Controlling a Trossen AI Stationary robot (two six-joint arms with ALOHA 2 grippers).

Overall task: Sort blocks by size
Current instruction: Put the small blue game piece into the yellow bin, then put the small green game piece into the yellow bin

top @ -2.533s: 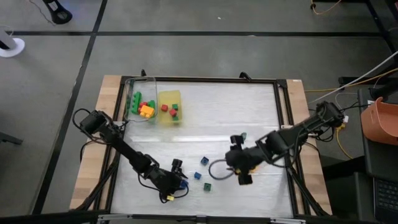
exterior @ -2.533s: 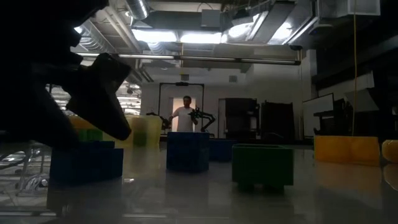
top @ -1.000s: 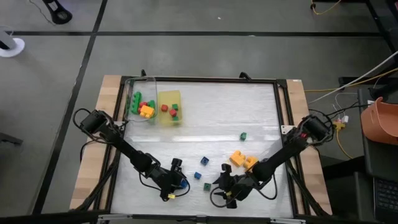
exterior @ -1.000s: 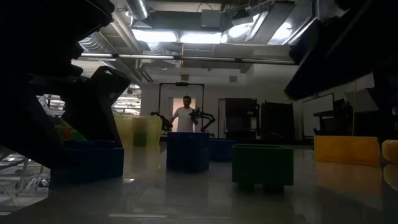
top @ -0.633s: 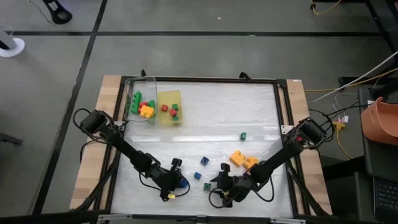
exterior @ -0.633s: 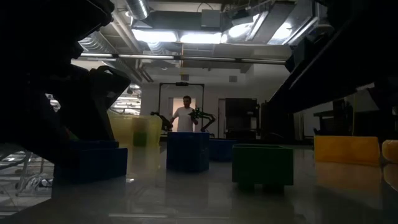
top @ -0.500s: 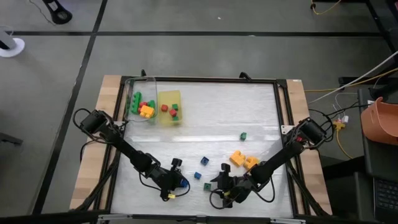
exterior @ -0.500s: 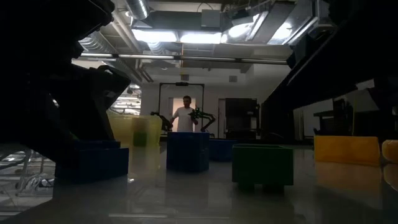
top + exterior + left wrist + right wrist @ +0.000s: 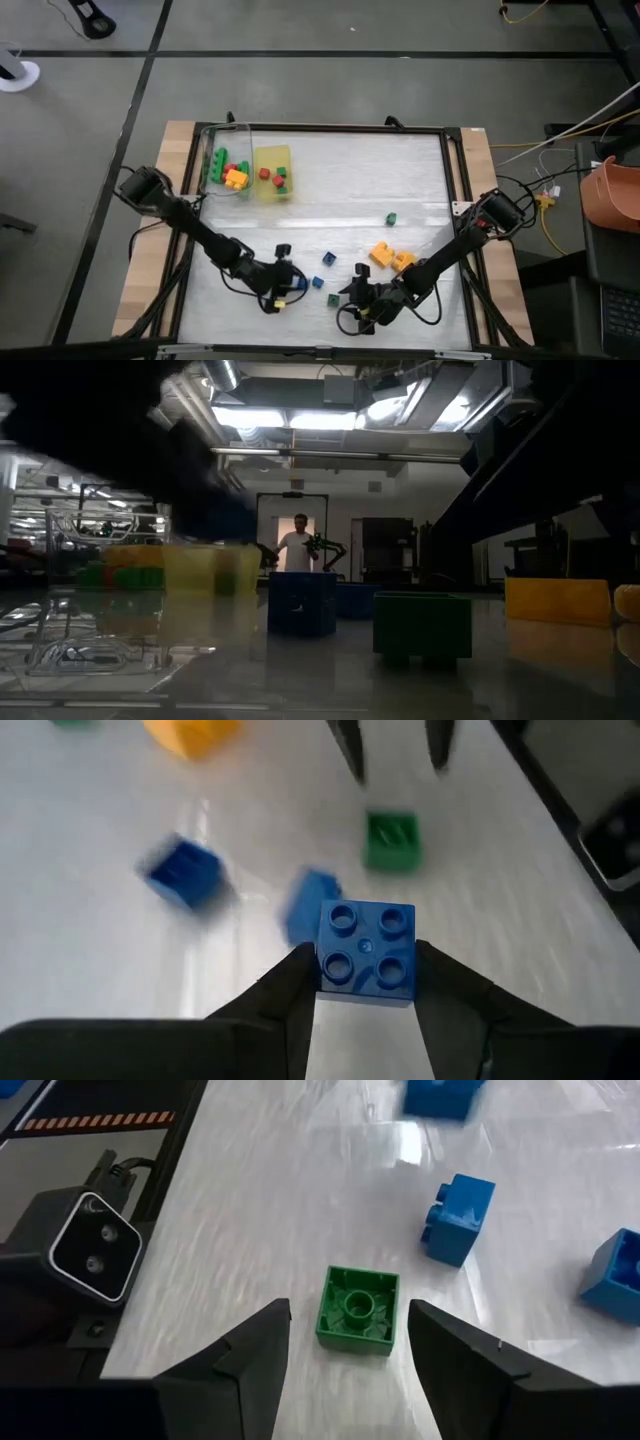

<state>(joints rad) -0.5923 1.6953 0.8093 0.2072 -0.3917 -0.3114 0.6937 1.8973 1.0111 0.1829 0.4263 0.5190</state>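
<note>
Left pincer [image 9: 365,982] pinches a blue block [image 9: 367,952], lifted clear of the surface [image 9: 350,180] near its front edge. Right pincer [image 9: 348,1342] hangs part open above and short of a green block [image 9: 358,1309] lying underside-up. Two blue cubes [image 9: 457,1218] lie loose just beyond it. Orange bricks [image 9: 391,257] rest nearby. Far back-left, a clear container [image 9: 226,160] and a yellow tray [image 9: 272,170] hold more blocks.

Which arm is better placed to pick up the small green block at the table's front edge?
Right. The right gripper hangs open with its jaws aimed at the green block; the left gripper already holds a blue block.
</note>
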